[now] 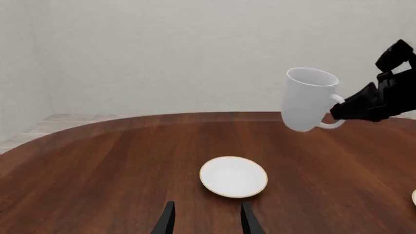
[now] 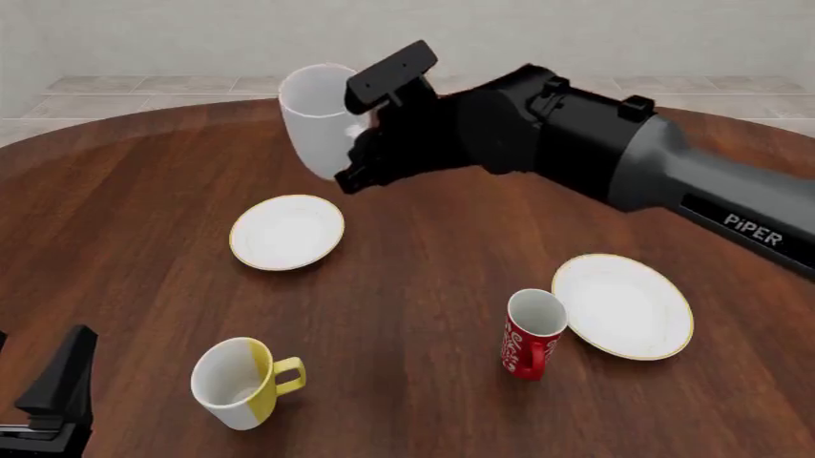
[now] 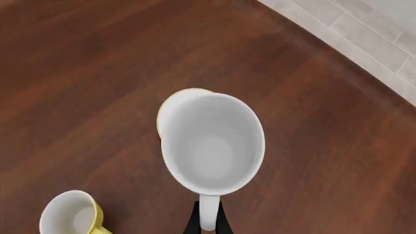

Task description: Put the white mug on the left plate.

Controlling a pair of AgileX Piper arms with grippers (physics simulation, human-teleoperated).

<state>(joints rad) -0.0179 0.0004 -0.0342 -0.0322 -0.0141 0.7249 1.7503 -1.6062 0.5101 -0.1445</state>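
- Left gripper (image 1: 206,220): fingers apart, holding nothing; left plate (image 1: 233,176) lies just ahead
- Right gripper (image 3: 206,222): clenched on white mug (image 2: 317,116) handle; mug airborne above plate's far side, long axis near-vertical, mouth upward

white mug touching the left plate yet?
Apart. The left wrist view shows the white mug held by its handle in the right pincer, hanging above the table, bare wood between it and the left plate.
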